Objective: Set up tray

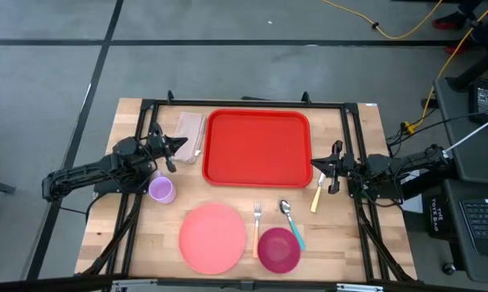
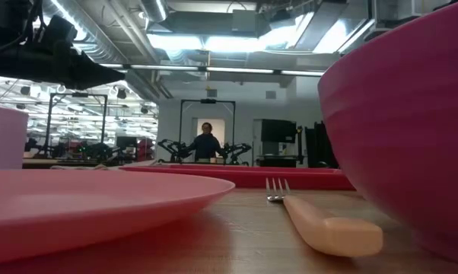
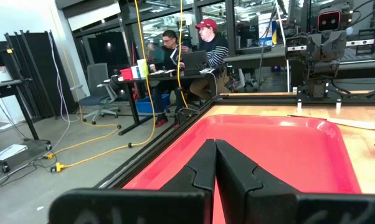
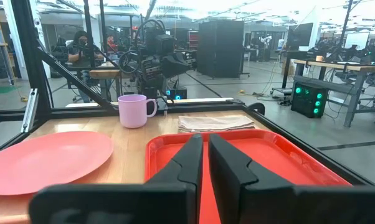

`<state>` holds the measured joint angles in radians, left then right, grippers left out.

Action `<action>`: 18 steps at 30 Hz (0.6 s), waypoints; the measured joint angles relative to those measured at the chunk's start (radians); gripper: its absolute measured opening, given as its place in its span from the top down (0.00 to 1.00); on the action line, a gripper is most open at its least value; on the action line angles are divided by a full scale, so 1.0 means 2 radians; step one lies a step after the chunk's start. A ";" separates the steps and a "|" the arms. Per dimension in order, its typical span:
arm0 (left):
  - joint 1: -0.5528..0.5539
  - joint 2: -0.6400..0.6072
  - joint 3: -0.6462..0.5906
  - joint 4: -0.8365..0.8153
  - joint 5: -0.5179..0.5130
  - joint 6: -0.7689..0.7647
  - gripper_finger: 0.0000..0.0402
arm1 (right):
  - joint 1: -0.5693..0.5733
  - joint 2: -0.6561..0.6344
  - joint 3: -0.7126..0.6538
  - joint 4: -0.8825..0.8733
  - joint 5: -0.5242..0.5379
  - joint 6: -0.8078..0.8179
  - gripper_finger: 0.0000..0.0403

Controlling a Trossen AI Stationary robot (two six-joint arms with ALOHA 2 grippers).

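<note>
Tray [image 1: 258,148] lies flat and bare at the far middle of the table, so by my reading nothing is set on it yet: the pink plate [image 1: 212,237], magenta bowl [image 1: 278,250], fork [image 1: 257,227], spoon [image 1: 291,222], knife [image 1: 317,197], lilac mug [image 1: 162,190] and folded napkin [image 1: 191,127] all rest on the wood around it. Left gripper [image 1: 179,145] hovers just off its left rim, jaws pressed together and empty; right gripper [image 1: 318,165] sits at its right rim near the knife, jaws nearly together, holding nothing. Open wood lies between tray and plate for reaching
</note>
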<state>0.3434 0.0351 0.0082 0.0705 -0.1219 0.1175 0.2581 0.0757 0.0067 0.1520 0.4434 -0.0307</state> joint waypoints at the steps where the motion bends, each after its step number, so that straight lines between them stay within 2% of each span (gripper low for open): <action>1: 0.000 0.000 0.000 0.000 0.000 0.000 0.99 | 0.000 0.000 0.000 0.000 0.000 0.000 0.92; 12: 0.000 0.000 0.000 0.000 0.000 0.000 0.99 | 0.000 0.000 0.000 0.000 0.000 0.000 0.92; 18: 0.000 0.000 0.000 0.000 0.000 0.000 0.99 | 0.000 0.000 0.000 -0.029 0.007 0.001 0.92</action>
<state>0.3431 0.0350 0.0085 0.0704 -0.1218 0.1173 0.2581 0.0765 0.0071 0.0945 0.4583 -0.0287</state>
